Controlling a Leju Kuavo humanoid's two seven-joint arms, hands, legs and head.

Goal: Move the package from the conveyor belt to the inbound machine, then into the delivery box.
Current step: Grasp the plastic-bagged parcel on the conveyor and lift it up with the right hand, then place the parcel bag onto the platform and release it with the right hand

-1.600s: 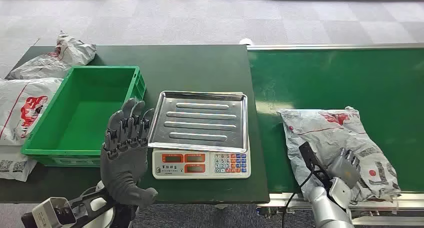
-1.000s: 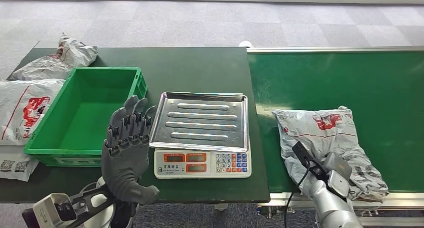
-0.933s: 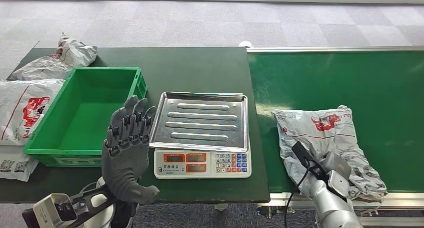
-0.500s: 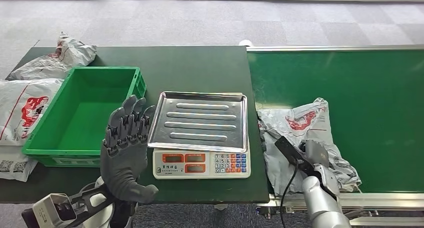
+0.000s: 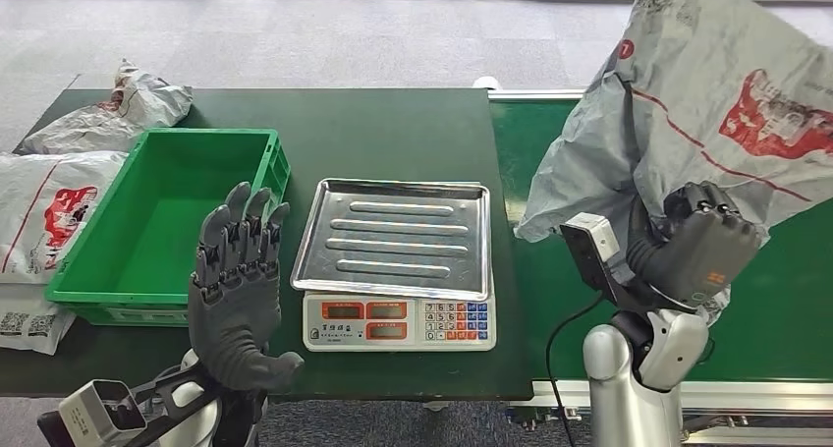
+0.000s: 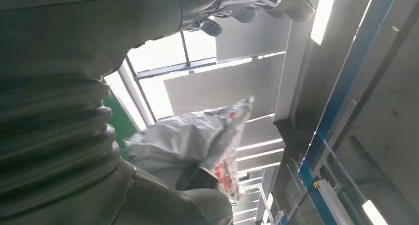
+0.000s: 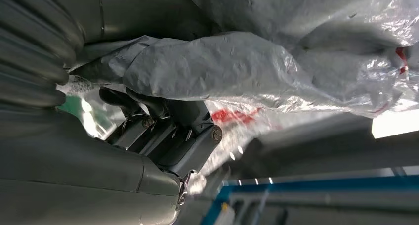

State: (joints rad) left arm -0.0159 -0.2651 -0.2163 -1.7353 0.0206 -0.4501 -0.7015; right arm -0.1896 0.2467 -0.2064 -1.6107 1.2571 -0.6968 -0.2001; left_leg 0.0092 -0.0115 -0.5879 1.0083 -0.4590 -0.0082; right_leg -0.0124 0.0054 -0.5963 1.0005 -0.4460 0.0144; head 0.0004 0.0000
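Package first: a crumpled grey plastic mailer bag with red print (image 5: 707,93) hangs in the air above the green conveyor belt (image 5: 786,300), gripped from below by the right hand (image 5: 699,246), whose dark fingers (image 7: 148,106) are wrapped into a fold of the film. It looks soft and light, a loose sack that sags and billows around whatever is inside, and the glossy film is probably slippery; a bunched fold near the bulk, as taken here, seems the safest hold, since a grip on a bare corner would let the load swing.

Just left of the belt stands the inbound machine, a white electronic scale with a ribbed steel tray (image 5: 393,236); nothing lies on the tray. Beside it sits the green plastic delivery box (image 5: 157,221), with nothing in it. The left hand (image 5: 234,290) is raised in front of the box, fingers straight and apart, holding nothing. Other grey mailer bags (image 5: 59,192) lie on the dark table at the far left, outside the box.
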